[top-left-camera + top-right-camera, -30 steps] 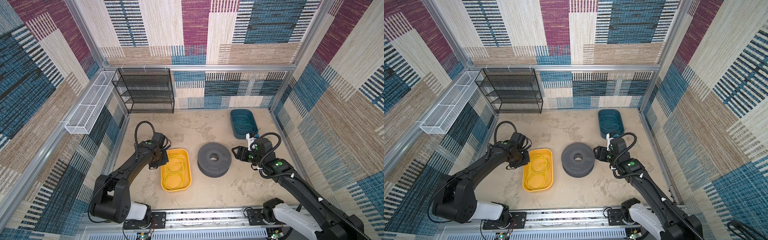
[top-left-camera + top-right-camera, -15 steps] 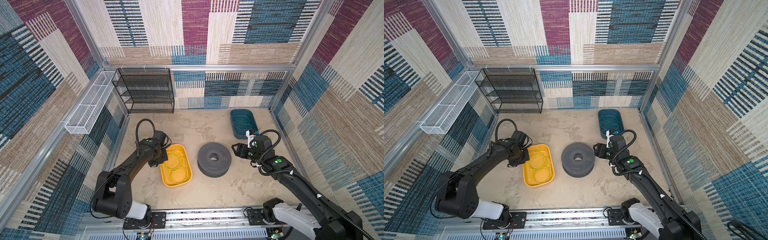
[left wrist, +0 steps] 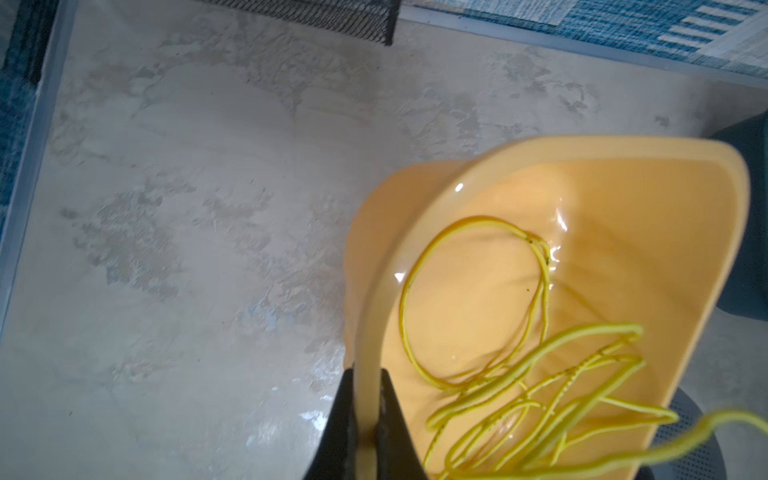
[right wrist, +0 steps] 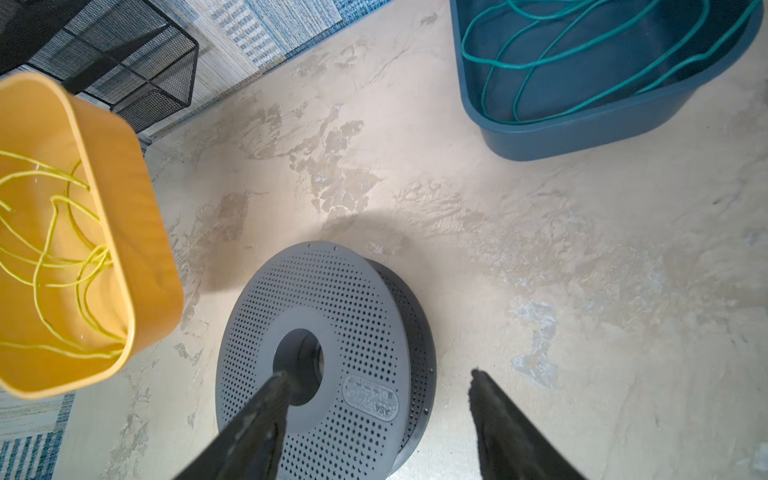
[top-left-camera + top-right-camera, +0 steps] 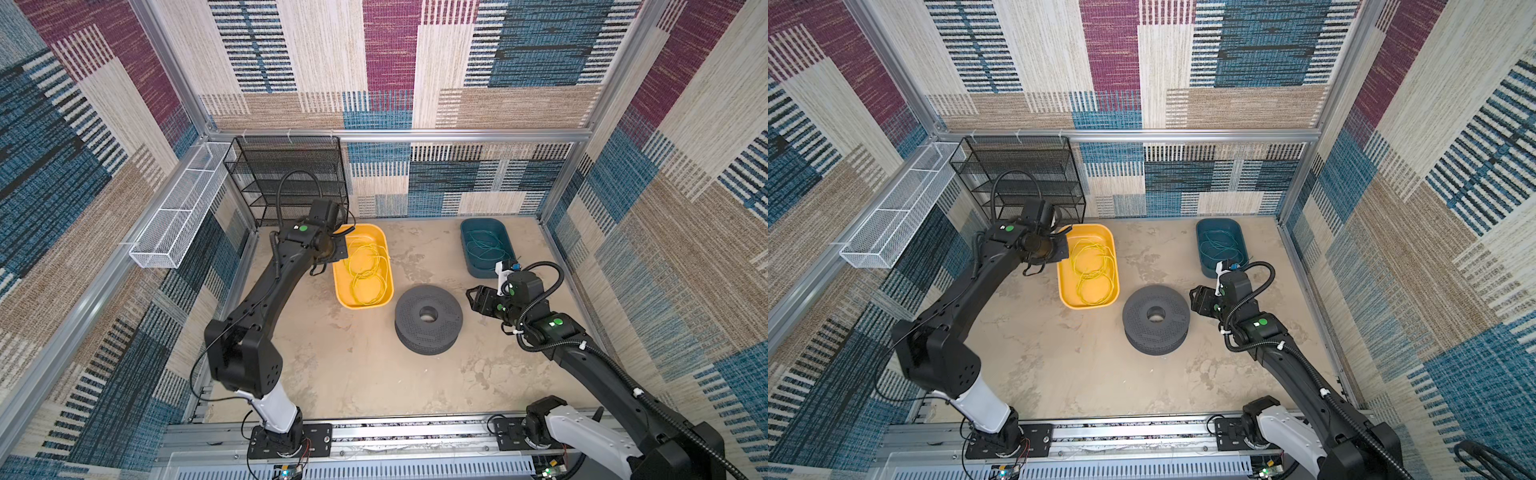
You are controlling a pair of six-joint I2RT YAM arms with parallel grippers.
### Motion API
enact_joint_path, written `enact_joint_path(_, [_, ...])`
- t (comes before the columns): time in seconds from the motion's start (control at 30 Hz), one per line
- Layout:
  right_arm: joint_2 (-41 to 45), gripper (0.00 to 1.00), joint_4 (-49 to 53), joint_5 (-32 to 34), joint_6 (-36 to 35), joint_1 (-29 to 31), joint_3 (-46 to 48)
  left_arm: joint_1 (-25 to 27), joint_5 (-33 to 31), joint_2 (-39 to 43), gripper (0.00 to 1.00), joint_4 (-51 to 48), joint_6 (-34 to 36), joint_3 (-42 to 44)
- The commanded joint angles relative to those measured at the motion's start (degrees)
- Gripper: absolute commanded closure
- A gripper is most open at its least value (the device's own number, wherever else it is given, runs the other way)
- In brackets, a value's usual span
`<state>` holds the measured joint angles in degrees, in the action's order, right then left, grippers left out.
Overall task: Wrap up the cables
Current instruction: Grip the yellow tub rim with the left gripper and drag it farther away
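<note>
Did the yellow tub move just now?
Yes. The yellow tub has gone back toward the black mesh rack, past the gray spool, with the left pincer clamped on its rim.

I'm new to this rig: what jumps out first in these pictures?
The bright yellow tub at back left stands out, loose yellow cables looped inside, with the left hand shut on its rim. At centre lies a grey perforated spool, the open right hand beside it; a blue tub holding teal cords sits back right.

Only thing I can read is "ASA" on the grey spool's raised label; the rest's too blurry.
</note>
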<state>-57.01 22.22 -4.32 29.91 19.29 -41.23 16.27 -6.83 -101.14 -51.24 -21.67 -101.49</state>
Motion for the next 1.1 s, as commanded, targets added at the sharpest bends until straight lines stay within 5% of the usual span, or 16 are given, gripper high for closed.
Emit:
enact_joint_path(0.0, [-0.23,0.29,-1.71,0.28,0.66,0.05,0.17,0.40,3.71,-7.55,1.00,-0.01,4.24,-8.51])
enact_joint_path(0.4, [1.86,0.27,-1.41,1.60,0.13,0.06,1.65,2.87,7.74,-32.06,1.00,-0.28,3.86,-36.05])
enact_joint_path(0.8, [5.89,0.27,-3.73,1.74,3.35,0.07,3.83,4.29,4.98,-42.24,1.00,2.11,3.35,-40.34])
enact_joint_path(0.97, [5.04,0.27,-2.82,0.62,3.31,0.05,3.69,4.87,3.14,-43.21,0.64,3.88,5.65,-40.63])
enact_joint_path(1.07, [5.80,0.27,-2.39,0.04,3.22,0.05,3.97,5.19,1.93,-42.85,0.60,4.30,8.21,-40.92])
